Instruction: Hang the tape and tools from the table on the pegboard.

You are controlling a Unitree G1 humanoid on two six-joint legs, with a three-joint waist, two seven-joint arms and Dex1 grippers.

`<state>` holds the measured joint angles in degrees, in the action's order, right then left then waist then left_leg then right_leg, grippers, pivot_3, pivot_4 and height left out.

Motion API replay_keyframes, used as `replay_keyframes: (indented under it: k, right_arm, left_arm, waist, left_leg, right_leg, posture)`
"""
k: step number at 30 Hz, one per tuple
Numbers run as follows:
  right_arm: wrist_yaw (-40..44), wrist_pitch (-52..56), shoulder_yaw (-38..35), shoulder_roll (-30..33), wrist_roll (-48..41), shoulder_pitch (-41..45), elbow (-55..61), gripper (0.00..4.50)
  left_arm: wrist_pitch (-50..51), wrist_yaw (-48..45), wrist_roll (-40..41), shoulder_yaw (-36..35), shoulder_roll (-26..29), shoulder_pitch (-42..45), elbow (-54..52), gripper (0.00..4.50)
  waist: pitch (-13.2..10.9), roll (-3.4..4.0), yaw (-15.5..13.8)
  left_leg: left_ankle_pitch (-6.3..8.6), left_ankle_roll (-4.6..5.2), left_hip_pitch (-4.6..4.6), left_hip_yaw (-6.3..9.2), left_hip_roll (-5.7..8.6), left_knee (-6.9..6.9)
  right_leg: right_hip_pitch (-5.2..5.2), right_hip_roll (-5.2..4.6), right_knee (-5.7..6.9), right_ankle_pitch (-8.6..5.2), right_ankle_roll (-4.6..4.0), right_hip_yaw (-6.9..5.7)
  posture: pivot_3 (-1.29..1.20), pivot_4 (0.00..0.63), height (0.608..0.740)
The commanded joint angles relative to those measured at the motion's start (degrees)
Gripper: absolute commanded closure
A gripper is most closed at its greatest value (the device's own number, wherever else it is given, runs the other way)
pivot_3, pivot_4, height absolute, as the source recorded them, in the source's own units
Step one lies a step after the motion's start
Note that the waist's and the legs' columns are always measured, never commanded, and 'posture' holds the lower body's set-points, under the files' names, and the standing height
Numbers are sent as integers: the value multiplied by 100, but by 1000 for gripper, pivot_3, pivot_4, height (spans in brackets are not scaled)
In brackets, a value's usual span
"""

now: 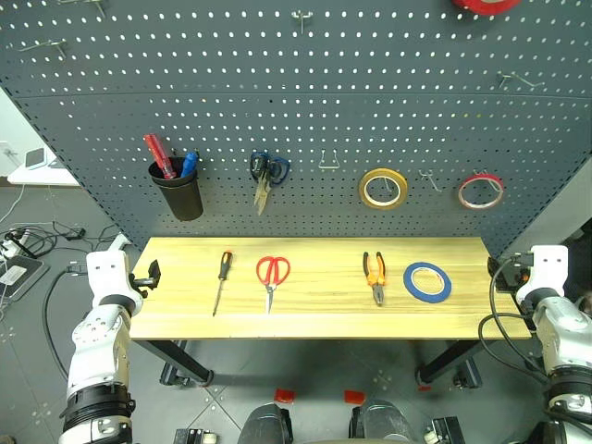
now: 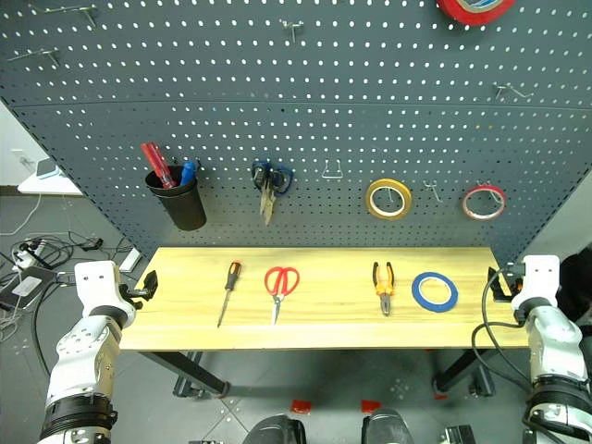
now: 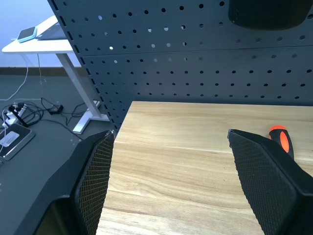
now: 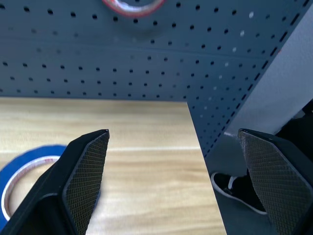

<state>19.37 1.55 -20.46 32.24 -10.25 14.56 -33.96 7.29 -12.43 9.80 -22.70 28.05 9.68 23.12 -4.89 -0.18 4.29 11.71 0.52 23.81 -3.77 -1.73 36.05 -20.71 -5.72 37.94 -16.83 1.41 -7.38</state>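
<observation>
Peeking behind fingers (image 4: 83, 181): tape (image 4: 14, 176)

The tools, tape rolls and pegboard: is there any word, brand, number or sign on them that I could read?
None can be read.
The screwdriver, red-handled scissors, pliers and blue tape on the table show no lettering.
The pegboard, its black cup and the hanging rolls show no label either.

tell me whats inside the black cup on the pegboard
Sticking out of the black cup are a long red-handled tool and a blue-handled one. Their lower ends are hidden by the cup's wall.
</observation>
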Motion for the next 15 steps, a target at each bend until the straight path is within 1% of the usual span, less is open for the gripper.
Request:
replay_keyframes:
  k: [1, 11, 13, 15]
  right_arm:
    - [-12, -145, -85, 91, -50, 118, 76, 0]
    - [31, -99, -82, 25, -85, 51, 172, 0]
    - [37, -71, -72, 12, -84, -3, 239, 0]
    - [136, -54, 44, 13, -20, -112, 399, 0]
  left_arm:
    - [-178, -84, -99, 79, 151, 14, -92, 589]
    - [-167, -86, -266, 227, 167, -29, -58, 589]
    - [-130, -165, -261, 282, 159, -59, -136, 589]
    - [-7, -491, -32, 322, 103, -119, -359, 589]
  waist:
    - [0, 0, 9]
    - [-2, -2, 45]
    - [-2, -3, 46]
    - [-5, -3, 46]
  left_leg:
    - [0, 0, 0, 0, 0, 0]
    - [0, 0, 0, -10, -1, -3]
    - [0, 0, 0, -14, -2, -4]
    - [0, 0, 0, -16, -2, -4]
  right_leg:
    - [0, 0, 0, 0, 0, 0]
    - [-8, 0, 3, 0, 0, 11]
    - [-12, 0, 4, 0, 0, 14]
    - [-12, 1, 4, 0, 0, 17]
  posture:
    - [-161, 57, 740]
    - [-163, 61, 740]
    - [-166, 63, 740]
    - [-169, 72, 740]
